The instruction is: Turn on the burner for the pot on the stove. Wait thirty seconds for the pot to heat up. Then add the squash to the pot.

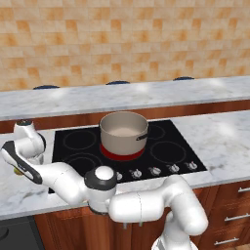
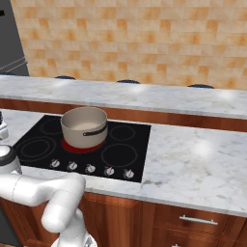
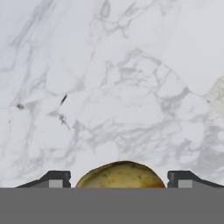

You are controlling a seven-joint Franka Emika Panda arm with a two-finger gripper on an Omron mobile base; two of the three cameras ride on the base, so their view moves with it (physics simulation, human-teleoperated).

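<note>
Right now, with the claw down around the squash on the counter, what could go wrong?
1. The squash is rounded and sits between the fingertips without visible contact; as the claw shuts it could roll or squirt out across the marble counter.
2. The pot stands on the glowing burner, well to the right; a loose grip might drop the squash onto the stove on the way over.

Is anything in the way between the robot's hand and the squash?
No, nothing visible. In the hand view the squash sits right between the gripper fingertips on the marble counter, with small gaps on each side. The jaws have not clamped it.
</note>
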